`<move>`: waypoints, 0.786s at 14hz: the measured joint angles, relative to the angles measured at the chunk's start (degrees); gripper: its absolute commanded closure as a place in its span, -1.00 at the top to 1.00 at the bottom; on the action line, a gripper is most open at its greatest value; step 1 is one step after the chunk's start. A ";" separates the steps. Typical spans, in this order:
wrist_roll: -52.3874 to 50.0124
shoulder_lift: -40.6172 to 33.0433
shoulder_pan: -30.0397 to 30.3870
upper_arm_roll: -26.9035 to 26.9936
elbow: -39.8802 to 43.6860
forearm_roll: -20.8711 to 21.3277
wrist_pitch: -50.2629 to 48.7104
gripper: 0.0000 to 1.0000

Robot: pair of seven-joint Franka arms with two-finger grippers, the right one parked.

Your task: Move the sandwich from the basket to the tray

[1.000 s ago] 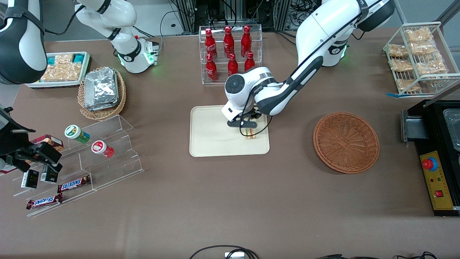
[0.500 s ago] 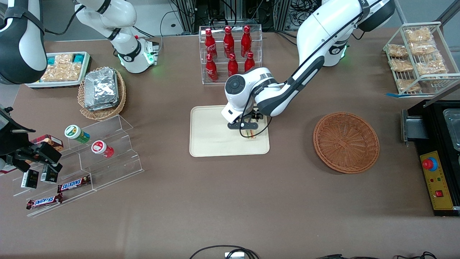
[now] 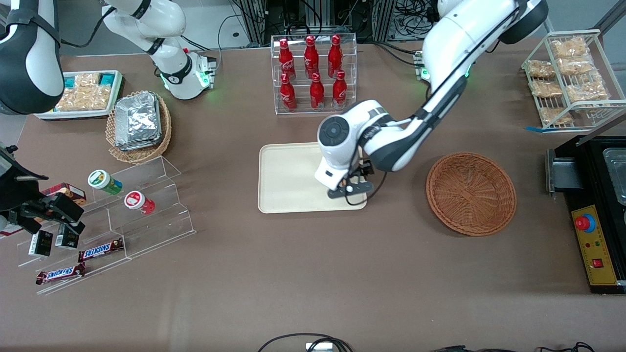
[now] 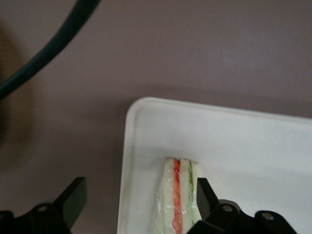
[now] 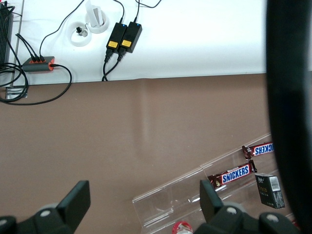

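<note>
The sandwich (image 4: 178, 195), a clear-wrapped wedge with red and green filling, lies on the cream tray (image 4: 253, 146) close to one of its corners. My gripper (image 4: 140, 191) hangs over it, open. One finger (image 4: 204, 192) is right beside the sandwich and the other is well clear of it, out over the brown table. In the front view the gripper (image 3: 348, 188) is above the tray (image 3: 288, 176), at the corner nearest the camera and the basket, and it hides the sandwich. The reddish-brown basket (image 3: 471, 193) stands apart, toward the working arm's end, with nothing in it.
A clear rack of red bottles (image 3: 313, 73) stands farther from the camera than the tray. A tan basket of foil packets (image 3: 138, 126) and an acrylic step shelf (image 3: 142, 205) lie toward the parked arm's end. A black control box (image 3: 594, 230) and a wire snack rack (image 3: 570, 78) sit past the basket.
The gripper has shifted nearer the front camera and toward the basket, to the tray's corner. The sandwich that showed under it in the front view is now covered by the hand.
</note>
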 measured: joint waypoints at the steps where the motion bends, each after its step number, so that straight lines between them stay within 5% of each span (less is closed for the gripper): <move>1: -0.42 -0.22 1.20 0.02 0.95 0.00 -0.92 0.98; 11: -0.93 -6.88 14.03 0.10 4.48 -0.02 -12.45 0.99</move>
